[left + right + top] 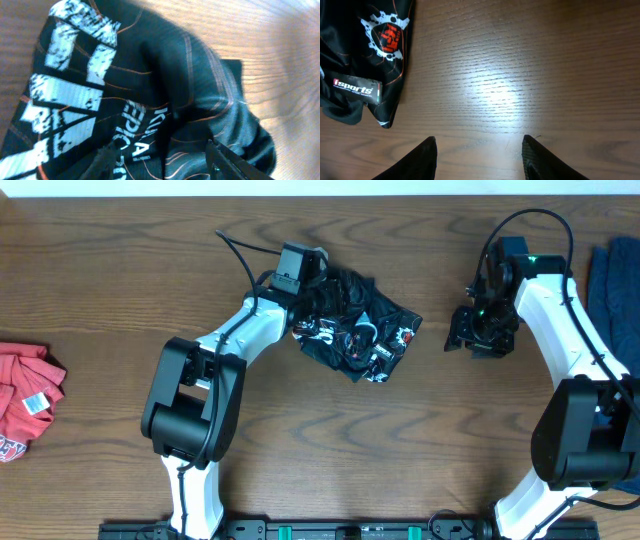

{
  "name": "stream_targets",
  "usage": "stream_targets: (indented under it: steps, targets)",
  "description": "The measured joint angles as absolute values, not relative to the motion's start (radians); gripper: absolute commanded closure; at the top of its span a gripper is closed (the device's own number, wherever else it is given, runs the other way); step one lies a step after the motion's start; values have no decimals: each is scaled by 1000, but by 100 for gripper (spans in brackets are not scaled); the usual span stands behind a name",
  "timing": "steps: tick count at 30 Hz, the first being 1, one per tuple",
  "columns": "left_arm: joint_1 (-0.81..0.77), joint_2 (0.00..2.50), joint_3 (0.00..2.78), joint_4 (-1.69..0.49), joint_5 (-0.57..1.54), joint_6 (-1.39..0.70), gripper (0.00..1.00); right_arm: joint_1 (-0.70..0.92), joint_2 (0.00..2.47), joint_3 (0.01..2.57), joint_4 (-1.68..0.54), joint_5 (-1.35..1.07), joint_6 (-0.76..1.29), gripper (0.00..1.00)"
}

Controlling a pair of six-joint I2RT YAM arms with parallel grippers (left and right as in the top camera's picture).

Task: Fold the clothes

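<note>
- The bench (350, 460) is bare wood along the edge nearest the arm bases; nothing is folded there yet.
- A red shirt (25, 395) lies bunched at the left edge, well apart from both arms.
- The jersey (365, 325) sits mid-bench as a crumpled heap. Its longer run goes roughly across the bench from the left arm's side towards the right arm's side.
- The left end effector (318, 290) is the nearer one and hangs right over the heap's left end. Its wrist view shows the fingers spread with black cloth under and between them, and I can make out no pinch.
- The right end effector (462, 330) hovers just off the heap's right end, over bare wood. Its fingers are apart and hold nothing, and the jersey lies to its left.
- I reckon the next grab calls for one end per arm to spread the heap along that run.
- A blue shirt (615, 280) lies at the far right edge.
</note>
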State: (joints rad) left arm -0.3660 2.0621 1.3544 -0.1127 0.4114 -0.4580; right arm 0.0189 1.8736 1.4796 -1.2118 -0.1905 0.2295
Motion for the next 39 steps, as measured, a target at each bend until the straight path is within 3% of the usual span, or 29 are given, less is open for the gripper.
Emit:
stream_targets:
  steps: [28,39]
  targets:
    - [-492,2062,1362,-60,505,-418,39,19,1874,1480,-1195,-191,229,48]
    - [-538,2062,1423,-38,529,-418,33,19,1874,1480,-1195,-191,230,48]
